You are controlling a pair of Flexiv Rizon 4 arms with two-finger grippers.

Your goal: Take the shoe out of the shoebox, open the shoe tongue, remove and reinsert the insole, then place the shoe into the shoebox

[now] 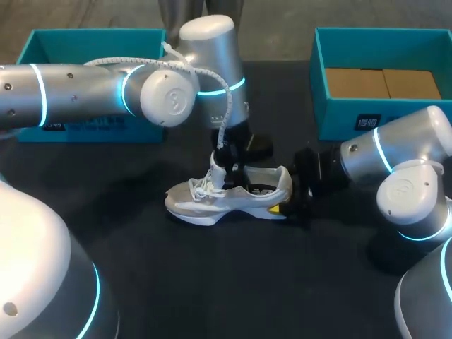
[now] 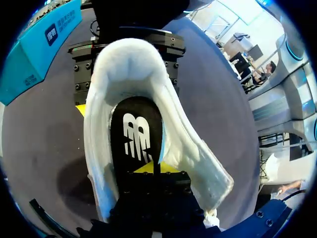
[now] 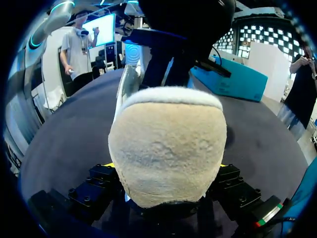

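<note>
A white shoe (image 1: 233, 198) stands upright on its sole in the middle of the black table, toe to the left. My left gripper (image 1: 229, 175) comes down into its opening just behind the laces. In the left wrist view that gripper (image 2: 148, 168) is shut, its yellow tips pinching the black insole (image 2: 136, 131) inside the shoe (image 2: 193, 148). My right gripper (image 1: 293, 201) is at the heel. In the right wrist view the beige heel (image 3: 168, 144) fills the gap between its fingers (image 3: 166, 166), which press on both sides.
A teal box (image 1: 339, 113) with brown cardboard inside stands at the back right. Another teal box (image 1: 92, 127) stands at the back left, partly hidden by my left arm. The table in front of the shoe is bare.
</note>
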